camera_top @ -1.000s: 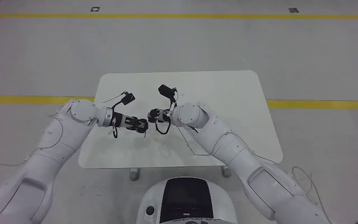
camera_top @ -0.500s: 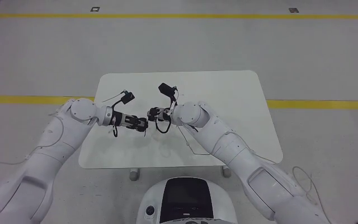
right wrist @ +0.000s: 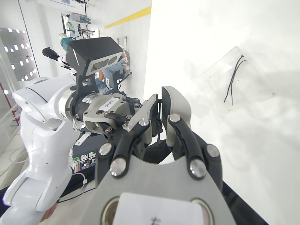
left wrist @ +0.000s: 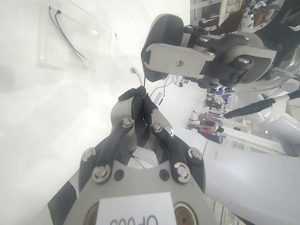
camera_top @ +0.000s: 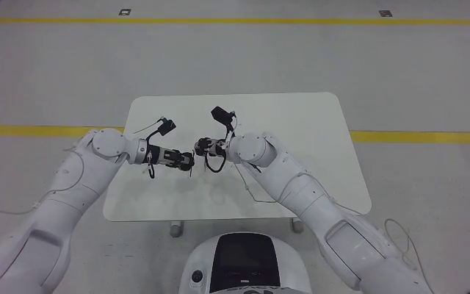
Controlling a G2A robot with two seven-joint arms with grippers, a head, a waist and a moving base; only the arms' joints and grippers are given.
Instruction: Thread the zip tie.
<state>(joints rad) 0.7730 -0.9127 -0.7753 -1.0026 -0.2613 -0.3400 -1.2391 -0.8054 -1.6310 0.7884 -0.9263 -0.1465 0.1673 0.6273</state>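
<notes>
White table [camera_top: 294,110] lies under both arms, and the 2 grippers meet tip to tip above its middle. The left gripper [left wrist: 141,95] has its black pads pressed together on the zip tie [left wrist: 144,81], a thin black strand that sticks out past the fingertips and lies crosswise to the gripper. The right gripper [right wrist: 160,106] is likewise closed, its fingers pinched together with only a sliver of space between the pads. So the zip tie hangs in the air off the tabletop, held by the left gripper. Well apart from them, a clear flat tray [left wrist: 93,31] sits on the table nearer the robot, with 2 spare black ties [left wrist: 68,40] lying side by side inside it, their heads toward 1 corner
</notes>
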